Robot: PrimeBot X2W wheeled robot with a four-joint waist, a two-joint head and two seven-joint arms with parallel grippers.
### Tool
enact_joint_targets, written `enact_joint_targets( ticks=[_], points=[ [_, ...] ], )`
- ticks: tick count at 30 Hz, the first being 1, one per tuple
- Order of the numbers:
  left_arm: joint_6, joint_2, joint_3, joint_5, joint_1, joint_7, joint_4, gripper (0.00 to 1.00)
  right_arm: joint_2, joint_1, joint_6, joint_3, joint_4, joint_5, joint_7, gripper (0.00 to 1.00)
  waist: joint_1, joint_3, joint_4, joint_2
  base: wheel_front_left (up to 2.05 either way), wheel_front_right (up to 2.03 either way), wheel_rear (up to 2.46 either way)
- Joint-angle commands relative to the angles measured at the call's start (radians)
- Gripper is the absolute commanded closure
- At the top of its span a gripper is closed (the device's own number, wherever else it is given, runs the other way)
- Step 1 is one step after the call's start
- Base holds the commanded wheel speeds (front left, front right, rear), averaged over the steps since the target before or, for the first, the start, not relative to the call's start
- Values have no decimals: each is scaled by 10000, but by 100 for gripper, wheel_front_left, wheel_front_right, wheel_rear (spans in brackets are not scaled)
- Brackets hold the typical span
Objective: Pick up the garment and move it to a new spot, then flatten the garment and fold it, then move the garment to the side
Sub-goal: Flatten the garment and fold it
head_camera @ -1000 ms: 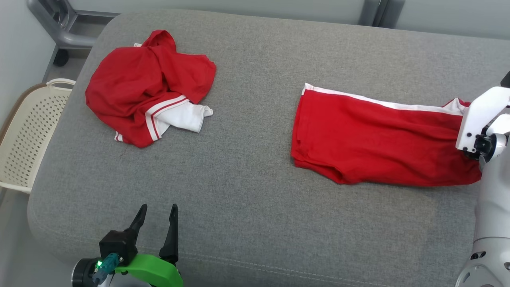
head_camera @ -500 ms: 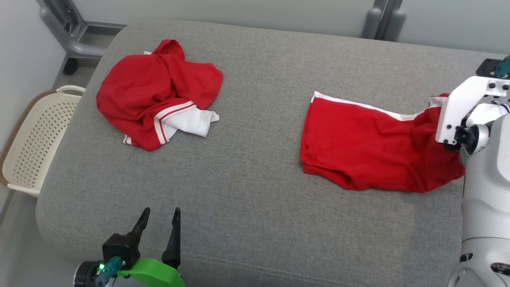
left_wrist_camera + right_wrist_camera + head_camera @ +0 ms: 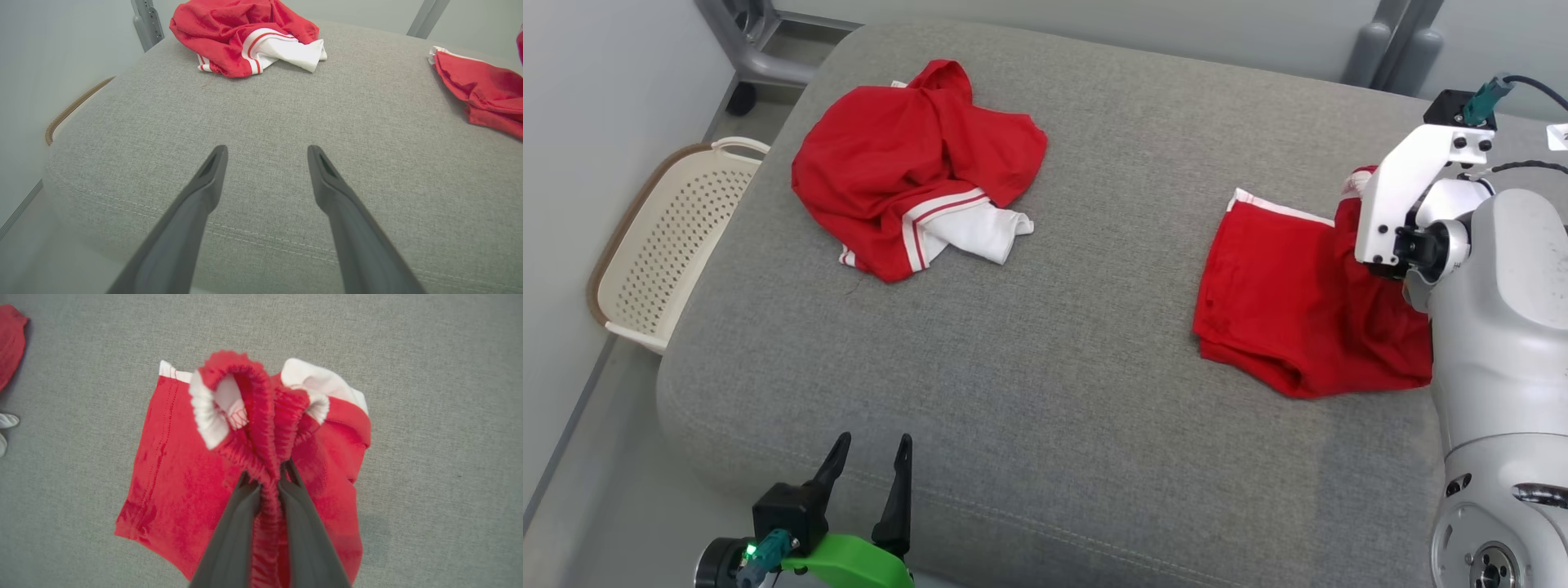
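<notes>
Fingers (image 3: 241, 522) of the right gripper (image 3: 267, 473) clamp the waistband of the shorts (image 3: 175, 477), whose cloth lies leftward; left gripper (image 3: 874, 441) spread, well apart.

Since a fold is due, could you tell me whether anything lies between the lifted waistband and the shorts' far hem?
Nothing visible does; the right tool grips the shorts, and the crumpled garment lies well left.

The left gripper (image 3: 874, 442) sat low at the near left, its two dark fingers (image 3: 204, 192) spread wide, pointing forward and holding nothing. The pale right arm (image 3: 1499, 278) stood along the right side, wrist seemingly bent downward. The right gripper (image 3: 267, 473) was pinched tight on the bunched waistband of the red shorts (image 3: 171, 469).
</notes>
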Motion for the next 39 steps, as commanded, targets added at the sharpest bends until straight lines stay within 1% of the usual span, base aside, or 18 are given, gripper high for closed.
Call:
enact_joint_targets(
  ticks=[1,9,12,13,19,20,21,26,30,34,35,38,39],
  points=[
    [-5,-15,-14,-67,-111,-86,52,0,-30,-156,-11,19,232,21,-160,100,0,123,324,0,0,0,0],
    [-93,-147,-115,-104,-194,-195,309,0,-34,-644,-11,243,1670,133,-863,100,0,231,782,0,0,0,0],
    [-104,-206,-166,-111,-209,-241,374,0,-29,-779,-11,148,2086,-3,-1101,100,0,255,919,0,0,0,0],
    [-125,-224,-217,-128,-235,-263,438,0,-28,-881,-9,35,2468,-179,-1276,100,0,276,1045,0,0,0,0],
    [-140,-282,-289,-139,-313,-294,525,0,-27,-1130,-9,-121,3014,-369,-1616,100,0,308,1181,0,0,0,0],
    [-135,-284,-299,-143,-324,-301,535,0,-26,-1221,-9,-106,3142,-293,-1748,80,0,306,1195,0,0,0,0],
    [-104,-283,-284,-153,-325,-309,546,0,-24,-1299,-9,-113,3278,-212,-1877,1,0,305,1194,0,0,0,0],
    [-45,-212,-204,-201,-343,-376,594,0,-39,-1878,-9,115,4198,285,-2437,0,0,234,1039,0,0,0,0],
    [-23,-151,-173,-213,-353,-386,600,0,-32,-2284,-11,342,4659,647,-2976,0,0,84,794,0,0,0,0],
    [2,-82,-158,-254,-267,-379,597,0,-33,-2461,-9,523,4828,826,-3594,0,0,-144,490,0,0,0,0],
    [46,-35,-152,-264,-185,-354,560,0,-29,-2365,-9,587,4846,714,-3849,0,0,-263,337,0,0,0,0],
    [82,31,-147,-269,-56,-316,500,0,-30,-2000,-9,479,4671,440,-4166,0,0,-438,138,0,0,0,0],
    [96,39,-148,-273,-27,-308,478,0,-30,-1882,-11,423,4601,335,-4250,43,0,-491,90,0,0,0,0]
  ],
)
